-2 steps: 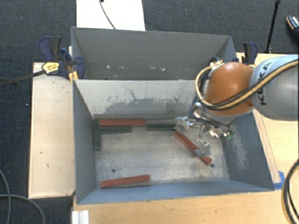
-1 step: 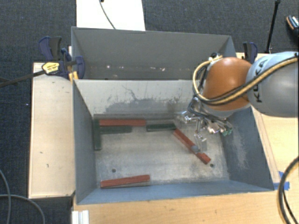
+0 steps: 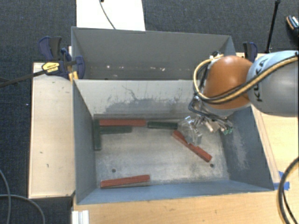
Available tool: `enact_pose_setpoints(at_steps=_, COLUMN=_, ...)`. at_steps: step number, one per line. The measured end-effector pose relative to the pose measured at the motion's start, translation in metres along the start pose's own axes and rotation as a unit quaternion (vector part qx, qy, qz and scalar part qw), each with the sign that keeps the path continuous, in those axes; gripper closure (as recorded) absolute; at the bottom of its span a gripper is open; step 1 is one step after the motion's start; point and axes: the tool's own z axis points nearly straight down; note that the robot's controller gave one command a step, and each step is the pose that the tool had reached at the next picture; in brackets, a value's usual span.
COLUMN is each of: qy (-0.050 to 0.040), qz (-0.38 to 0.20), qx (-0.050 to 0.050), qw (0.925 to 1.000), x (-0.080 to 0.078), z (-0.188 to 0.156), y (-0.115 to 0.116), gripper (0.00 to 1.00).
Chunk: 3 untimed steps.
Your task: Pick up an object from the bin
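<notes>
My gripper [image 3: 193, 133] hangs low in the right part of the bin, its metal fingers right above the upper end of a red-brown bar [image 3: 194, 147] that lies slanted on the floor. Whether the fingers touch the bar I cannot tell. A dark green bar [image 3: 162, 124] lies just left of the gripper along the back wall.
A red-brown bar [image 3: 122, 122] rests at the back left on a dark green L-shaped piece [image 3: 99, 133]. Another red-brown bar [image 3: 125, 181] lies by the front wall. The arm's orange dome and cables hang over the bin's right rear corner.
</notes>
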Motion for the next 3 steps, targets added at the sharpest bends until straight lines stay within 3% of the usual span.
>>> enact_pose_setpoints(at_steps=1, qy=0.0012, qz=0.067, qx=-0.003, qw=0.9978, x=0.000, z=-0.011, y=0.071, gripper=1.00)
enact_pose_setpoints(at_steps=2, qy=0.0017, qz=0.070, qx=-0.002, qw=0.9976, x=0.002, z=-0.011, y=0.068, gripper=0.00)
enact_pose_setpoints(at_steps=3, qy=0.0027, qz=-0.100, qx=-0.001, qw=0.9950, x=0.034, z=0.005, y=0.004, gripper=0.00)
